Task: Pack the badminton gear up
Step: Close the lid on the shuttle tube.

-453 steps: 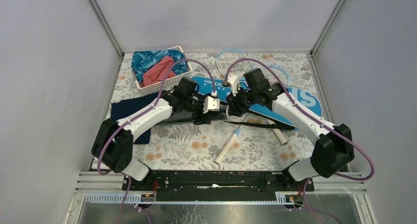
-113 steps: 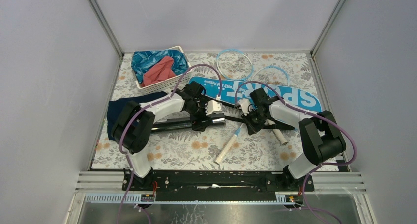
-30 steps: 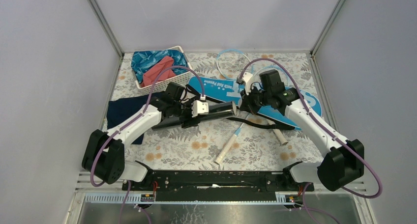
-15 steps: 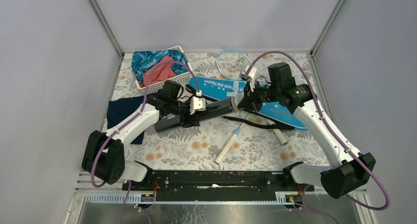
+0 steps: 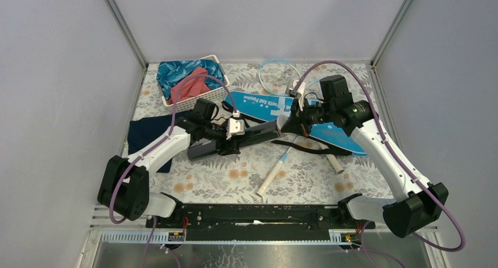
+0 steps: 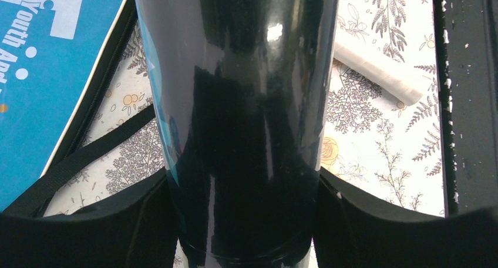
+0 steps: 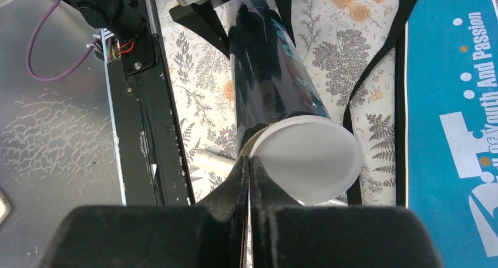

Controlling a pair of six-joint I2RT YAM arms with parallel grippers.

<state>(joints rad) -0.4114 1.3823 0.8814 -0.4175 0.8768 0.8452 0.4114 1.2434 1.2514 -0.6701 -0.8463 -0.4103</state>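
Tube (image 5: 253,134), long, black and glossy, slants across mid-bench (image 5: 305,180), apparently raised, its body clasped by the left hand (image 5: 234,137). It looks stiff, light and slippery, so a mid-length hold suits it. At its right end, the right hand's (image 5: 288,123) clenched fingers (image 7: 235,180) touch the white cap (image 7: 308,156). The blue bag (image 5: 264,105) lies just beyond.

The tube (image 5: 261,131) is slanting across mid-table, the left gripper (image 5: 230,141) sitting around it. The bag (image 5: 258,103) is lying just behind, stretching right, with a racket head (image 5: 273,76) behind it at the far edge. A racket handle (image 5: 269,178) is lying nearer than the tube. The basket (image 5: 183,106) is sitting far left, the cloth (image 5: 144,136) nearer.
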